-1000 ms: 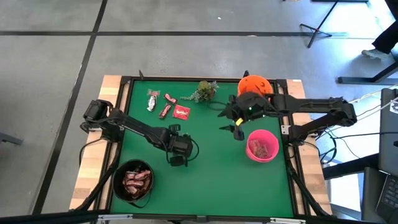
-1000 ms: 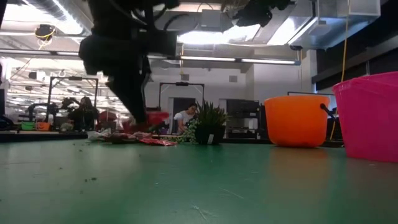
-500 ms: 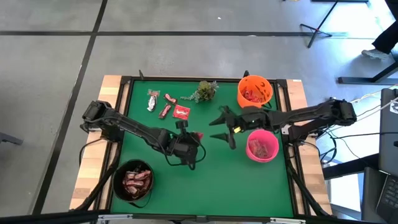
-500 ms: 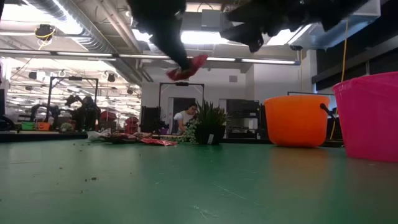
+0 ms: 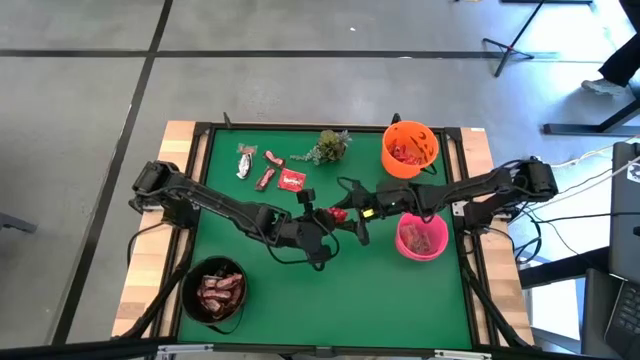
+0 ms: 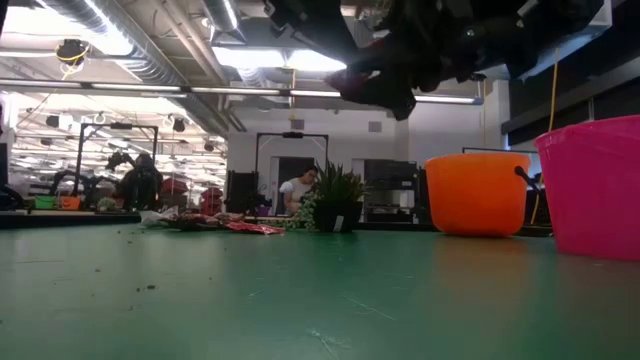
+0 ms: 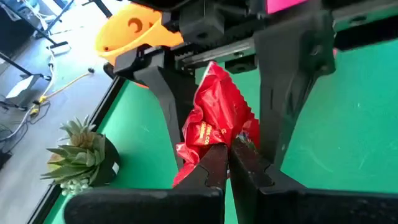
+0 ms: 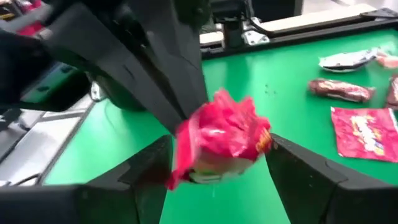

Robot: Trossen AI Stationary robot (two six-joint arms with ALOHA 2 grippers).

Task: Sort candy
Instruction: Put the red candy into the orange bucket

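Note:
A bright red candy packet hangs in the air above the middle of the green table. My left gripper is shut on it. My right gripper is open and faces it from the table's right. Its two fingers stand one on either side of the packet, and I cannot tell whether they touch it. More candy lies on the table at the far left: a red square packet, dark bars and a clear-wrapped piece. My left gripper pinches one crumpled end of the red packet between its two fingertips. The fingers come from the table's left, slanting downward. The rest of the packet sticks out beyond the fingertips, clear of the table.
An orange bowl stands at the far right and a pink bowl nearer on the right, both with candy inside. A black bowl of dark bars sits near left. A small potted plant stands at the far middle.
My left gripper has risen and gone toward the table's right, tipping from pointing down to slanting well over. It has carried the red packet up off the table. My right gripper, still open, has come down and toward the left, so its fingers now flank the packet.

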